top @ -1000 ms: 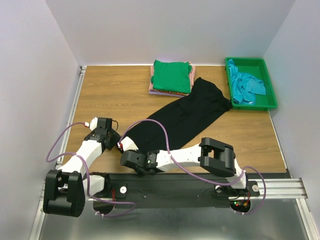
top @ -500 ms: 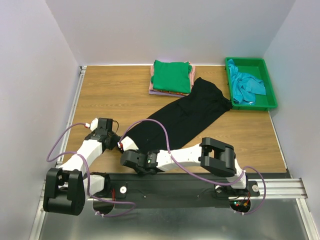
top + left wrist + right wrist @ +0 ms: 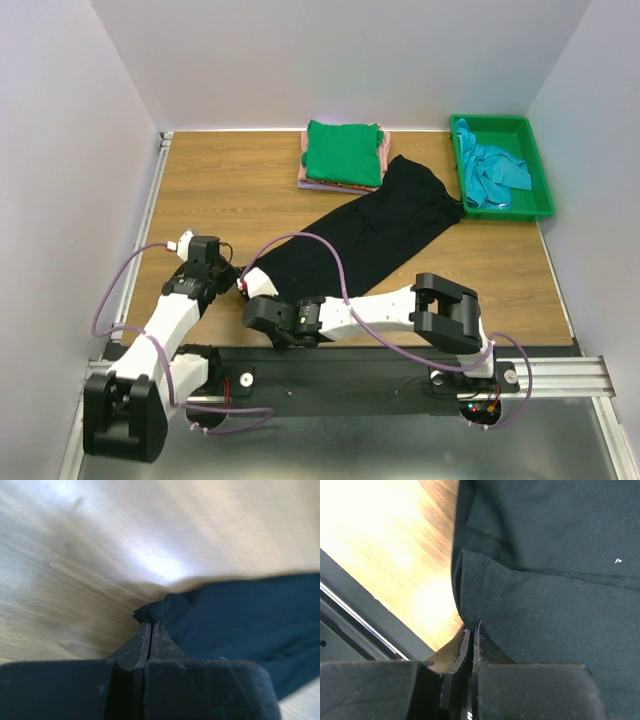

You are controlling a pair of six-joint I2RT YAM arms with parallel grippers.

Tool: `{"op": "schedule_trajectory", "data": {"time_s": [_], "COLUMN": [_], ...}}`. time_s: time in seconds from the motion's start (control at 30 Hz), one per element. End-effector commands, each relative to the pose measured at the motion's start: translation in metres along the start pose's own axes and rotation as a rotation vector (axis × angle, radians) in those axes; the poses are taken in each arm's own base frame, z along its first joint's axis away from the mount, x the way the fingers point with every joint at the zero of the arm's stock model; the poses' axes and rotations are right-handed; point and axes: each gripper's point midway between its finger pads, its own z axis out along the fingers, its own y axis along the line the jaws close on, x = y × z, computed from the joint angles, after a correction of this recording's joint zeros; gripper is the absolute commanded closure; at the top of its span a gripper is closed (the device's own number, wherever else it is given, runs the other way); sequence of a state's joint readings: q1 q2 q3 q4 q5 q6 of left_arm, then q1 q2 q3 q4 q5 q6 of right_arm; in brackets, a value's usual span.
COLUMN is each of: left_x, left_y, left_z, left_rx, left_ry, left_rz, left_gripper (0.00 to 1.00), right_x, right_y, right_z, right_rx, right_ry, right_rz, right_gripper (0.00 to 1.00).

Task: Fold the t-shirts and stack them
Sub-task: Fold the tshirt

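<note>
Shirt, where: black t-shirt (image 3: 370, 235) lies in a long diagonal band on the table (image 3: 230, 190), far end close to the tray (image 3: 541, 170), near end at both grippers by the front edge.
Shirt, handling: soft, light, no stiffness. It'll sag and drag if I lift one end only. Plain knit, so I expect it to grip OK on wood, not slide.
Where to hold: hem/corners at the near end, one per arm, so the edge stays taut.
L pincer: left gripper (image 3: 150, 632) has jaws pressed together, with a bunched corner of the shirt right at the tips. Wrist cam is smeared, so I reckon it's pinched but can't swear to it.
R pincer: right gripper (image 3: 471, 632) is clamped shut, with the folded hem running down between the tips, so it's held.
Around: finished stack at the back w/ green shirt (image 3: 343, 152) on top, pink/lilac edges showing under it. Teal shirt (image 3: 490, 172) is crumpled in the tray.
In the way: right arm's purple cable (image 3: 330, 262) arcs over the shirt's near end and could snag on a lift. Both wrists are crowded close together. Shirt's far end sits just beside the stack, so a sweep may nudge it.
</note>
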State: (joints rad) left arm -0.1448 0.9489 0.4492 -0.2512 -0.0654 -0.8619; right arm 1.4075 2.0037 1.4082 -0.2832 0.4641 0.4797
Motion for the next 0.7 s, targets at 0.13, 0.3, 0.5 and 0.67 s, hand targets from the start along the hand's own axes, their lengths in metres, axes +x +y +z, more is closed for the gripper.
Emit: {"op": "schedule_trajectory", "data": {"time_s": [0.13,0.3,0.5,0.67], "left_x": [-0.024,-0.024,-0.016,-0.02], "left_y": [-0.044,-0.083,-0.123,-0.156], "left_z": [-0.036,-0.046,-0.043,-0.042], "left_rx": [0.213,0.293,0.328,0.351], "left_ry": [-0.104,-0.089,-0.074,-0.08], "left_rz": [-0.004,0.023,0.042,0.055], "left_gripper": [1.0,1.0,1.0,1.0], "right_x": [-0.025,-0.031,-0.032,-0.038], "right_y": [-0.007,-0.036,-0.074,-0.107], "right_z": [-0.025,-0.029,-0.035,-0.04], "right_rx": [0.0,0.032,0.079,0.119], "right_ry": [-0.083,-0.088,-0.09,-0.102], "right_rz": [0.092,0.149,0.19,0.229], "right_gripper": [1.0,1.0,0.99,1.0]}}
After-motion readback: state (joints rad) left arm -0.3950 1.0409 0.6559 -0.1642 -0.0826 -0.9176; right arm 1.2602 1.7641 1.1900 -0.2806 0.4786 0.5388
